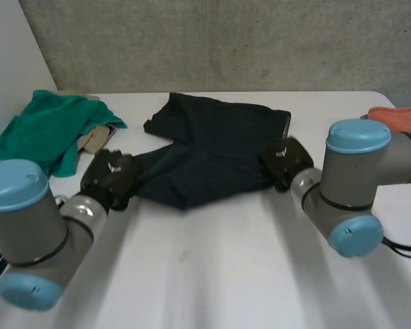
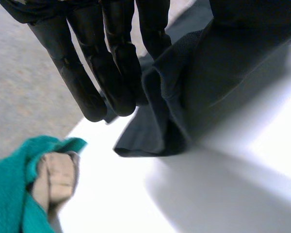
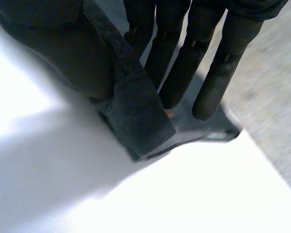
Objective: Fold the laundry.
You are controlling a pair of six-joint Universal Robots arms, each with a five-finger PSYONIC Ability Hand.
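Your left hand (image 1: 109, 177) pinches the dark garment (image 1: 212, 147) at its lower-left edge, straight fingers against thumb. Your right hand (image 1: 288, 163) pinches the right edge the same way. The garment lies rumpled at centre frame on the table (image 1: 226, 274), with no neat fold showing. A green cloth (image 1: 48, 130) lies heaped at upper left, so I judge the task barely begun.

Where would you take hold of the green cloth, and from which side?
I'd pinch the green cloth at its near edge, from the robot's side: it lies crumpled, and a beige cloth is tucked into the side facing the shorts.
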